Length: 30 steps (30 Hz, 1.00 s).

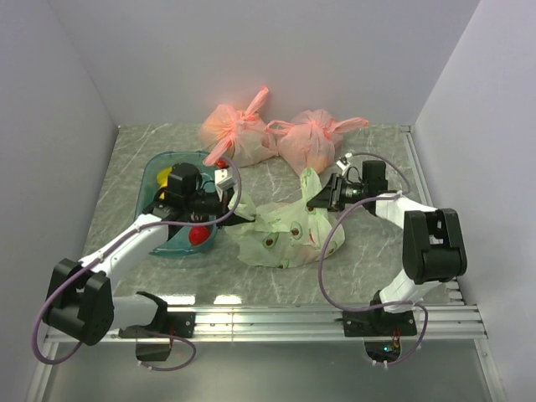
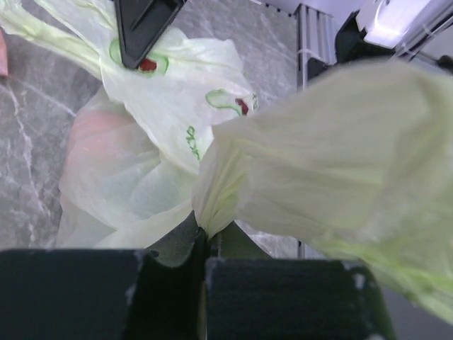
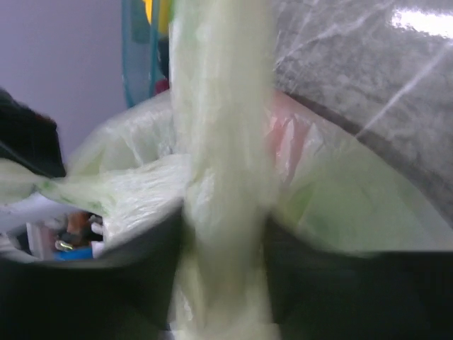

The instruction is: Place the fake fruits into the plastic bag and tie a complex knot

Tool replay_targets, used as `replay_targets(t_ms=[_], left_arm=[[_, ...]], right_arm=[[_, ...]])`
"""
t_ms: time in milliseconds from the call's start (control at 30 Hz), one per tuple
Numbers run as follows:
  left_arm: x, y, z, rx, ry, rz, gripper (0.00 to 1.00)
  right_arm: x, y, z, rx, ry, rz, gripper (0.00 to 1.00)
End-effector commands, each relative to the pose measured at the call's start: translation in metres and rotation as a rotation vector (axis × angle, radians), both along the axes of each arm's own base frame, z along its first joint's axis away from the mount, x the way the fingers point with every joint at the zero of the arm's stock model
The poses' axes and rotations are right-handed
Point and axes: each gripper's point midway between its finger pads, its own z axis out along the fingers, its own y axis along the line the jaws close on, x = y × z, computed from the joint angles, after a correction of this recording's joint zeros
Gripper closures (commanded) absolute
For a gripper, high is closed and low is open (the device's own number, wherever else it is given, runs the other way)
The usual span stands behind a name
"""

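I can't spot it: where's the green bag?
Top view: the green bag lies mid-table, right of the teal tub, nearer the camera than the pink bags.

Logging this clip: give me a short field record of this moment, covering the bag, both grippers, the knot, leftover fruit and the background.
bag: translucent pale mint-green plastic bag, lying mid-table
left gripper: shut on one bunched handle of the bag
right gripper: jaws either side of the other handle strand; unclear whether clamped
knot: none visible
fruit outside bag: red plastic fruit and yellow plastic fruit in the teal plastic bin
background: two tied salmon-pink plastic bags
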Motion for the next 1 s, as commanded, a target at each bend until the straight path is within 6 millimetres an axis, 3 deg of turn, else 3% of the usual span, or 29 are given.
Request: replay_targets(t_ms=[0,33,67,100,133,167,233,267,367,500,733,800,933,967], left_arm=[[-0.003,-0.005,0.026,-0.017,-0.057,-0.099,0.99],[-0.010,-0.002,0.018,0.024,-0.052,-0.128,0.99],[-0.014,-0.002,0.017,0.045,-0.050,-0.156,0.99],[-0.009,-0.006,0.024,0.062,-0.076,-0.171,1.00],[-0.006,-0.006,0.023,0.086,-0.148,-0.203,1.00],[-0.016,-0.006,0.025,0.128,-0.111,-0.237,1.00],[-0.017,-0.011,0.015,0.172,-0.119,-0.294,1.00],[-0.021,-0.015,0.019,0.181,-0.110,-0.321,0.99],[-0.017,-0.028,0.012,0.203,-0.105,-0.337,1.00],[-0.016,-0.045,-0.001,0.263,-0.110,-0.327,0.99],[0.009,-0.064,-0.007,0.277,-0.054,-0.187,0.99],[0.015,-0.068,-0.010,0.279,0.001,-0.141,0.96],[0.024,-0.072,-0.012,0.271,0.057,-0.073,0.94],[0.022,-0.073,-0.012,0.263,0.065,-0.076,0.93]], right_arm=[[0.009,0.007,0.043,-0.014,-0.228,0.065,0.89],[-0.001,0.010,0.049,-0.047,-0.234,0.091,0.96],[0.002,0.009,0.049,-0.130,-0.335,0.112,1.00],[0.005,0.011,0.062,-0.169,-0.404,0.134,1.00],[-0.011,0.021,0.062,-0.210,-0.411,0.193,1.00],[-0.009,0.021,0.061,-0.276,-0.492,0.224,1.00],[-0.018,0.028,0.066,-0.321,-0.542,0.264,1.00],[-0.022,0.036,0.063,-0.361,-0.578,0.298,1.00],[-0.037,0.055,0.069,-0.385,-0.635,0.348,1.00],[-0.041,0.063,0.070,-0.461,-0.683,0.336,1.00],[-0.066,0.077,0.089,-0.371,-0.690,0.384,1.00],[-0.076,0.079,0.087,-0.336,-0.688,0.418,0.93],[-0.090,0.083,0.096,-0.266,-0.717,0.458,0.59],[-0.092,0.083,0.095,-0.262,-0.719,0.469,0.57]])
